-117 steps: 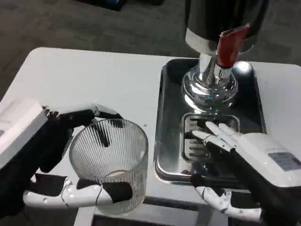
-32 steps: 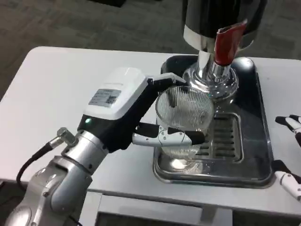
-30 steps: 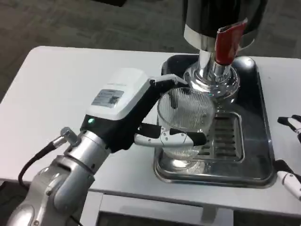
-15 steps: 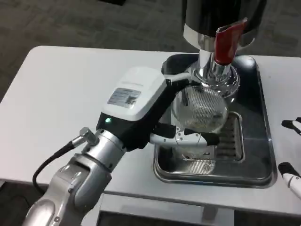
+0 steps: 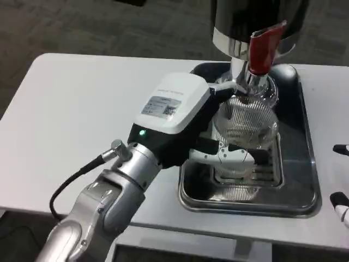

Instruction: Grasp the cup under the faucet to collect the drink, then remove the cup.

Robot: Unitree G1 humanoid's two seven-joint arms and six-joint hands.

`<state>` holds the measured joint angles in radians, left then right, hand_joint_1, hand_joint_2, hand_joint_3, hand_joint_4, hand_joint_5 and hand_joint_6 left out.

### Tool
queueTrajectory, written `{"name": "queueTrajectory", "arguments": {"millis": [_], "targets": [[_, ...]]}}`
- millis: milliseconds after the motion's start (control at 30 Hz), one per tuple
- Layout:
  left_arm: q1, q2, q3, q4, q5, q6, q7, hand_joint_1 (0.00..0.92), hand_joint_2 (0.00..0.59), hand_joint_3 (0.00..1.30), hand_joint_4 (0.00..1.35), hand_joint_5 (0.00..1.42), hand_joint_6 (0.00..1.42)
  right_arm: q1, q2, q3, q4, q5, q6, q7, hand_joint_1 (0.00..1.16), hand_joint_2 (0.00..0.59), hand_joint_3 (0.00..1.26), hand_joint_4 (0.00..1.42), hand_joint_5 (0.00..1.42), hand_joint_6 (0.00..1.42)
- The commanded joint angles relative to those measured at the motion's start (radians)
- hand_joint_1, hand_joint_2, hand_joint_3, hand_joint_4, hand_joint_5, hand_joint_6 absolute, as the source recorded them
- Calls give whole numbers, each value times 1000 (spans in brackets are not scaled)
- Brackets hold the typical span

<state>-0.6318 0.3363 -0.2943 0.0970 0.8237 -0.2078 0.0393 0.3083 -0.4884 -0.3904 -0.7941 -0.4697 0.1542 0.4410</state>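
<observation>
Ribbed clear glass marks the cup (image 5: pixel 244 123), which in the head view stands upright inside the left hand (image 5: pixel 188 123), carried over the steel tray (image 5: pixel 305 180) and the slotted drip grate (image 5: pixel 267 169). That hand's fingers (image 5: pixel 232 156) wrap the cup's lower wall from the near side while another finger reaches round the far rim, so the cup is gripped, not merely touched. The cup's long axis runs roughly vertical, mouth up. Directly above and slightly behind its rim sits the chrome faucet (image 5: pixel 245 82) with its red lever (image 5: pixel 263 46), hanging from the dark dispenser body (image 5: pixel 256 16). The rim looks close under the spout, though I cannot tell whether the mouth lies squarely beneath it or a little toward the robot.

On that one relation the coming move turns: the spout lies up and just beyond the cup, so any remaining adjustment is, I judge, a small push away from the robot. The left hand is the nearer by far, already holding the cup. Of the right hand (image 5: pixel 341 177), only fingertips show at the picture's right edge over the white bench (image 5: pixel 82 109), well apart from the tray; whether those fingers are spread or curled I cannot tell. The red lever is untouched.
</observation>
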Motion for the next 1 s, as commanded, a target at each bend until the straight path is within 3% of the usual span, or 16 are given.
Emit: {"name": "queueTrajectory", "arguments": {"millis": [33, 267, 533, 1000], "targets": [[-14, -1, -25, 36, 10, 25, -18, 228, 138, 451, 468, 789, 1186, 21, -10, -14, -1, 23, -20, 1, 372, 485, 103, 0, 0, 80], [-27, 1, -38, 34, 11, 43, -16, 169, 121, 301, 291, 583, 987, 30, -21, -23, 7, 43, -25, -1, 372, 485, 124, 1, 1, 80], [-23, 8, -31, -17, 6, 39, -13, 115, 101, 236, 172, 433, 826, 32, -21, -26, 13, 58, -34, -8, 371, 485, 143, 8, 13, 92], [86, 65, 44, -203, -37, 51, -58, 108, 107, 232, 153, 422, 772, 25, -23, -20, 17, 66, -24, -5, 371, 485, 161, 12, 27, 108]]}}
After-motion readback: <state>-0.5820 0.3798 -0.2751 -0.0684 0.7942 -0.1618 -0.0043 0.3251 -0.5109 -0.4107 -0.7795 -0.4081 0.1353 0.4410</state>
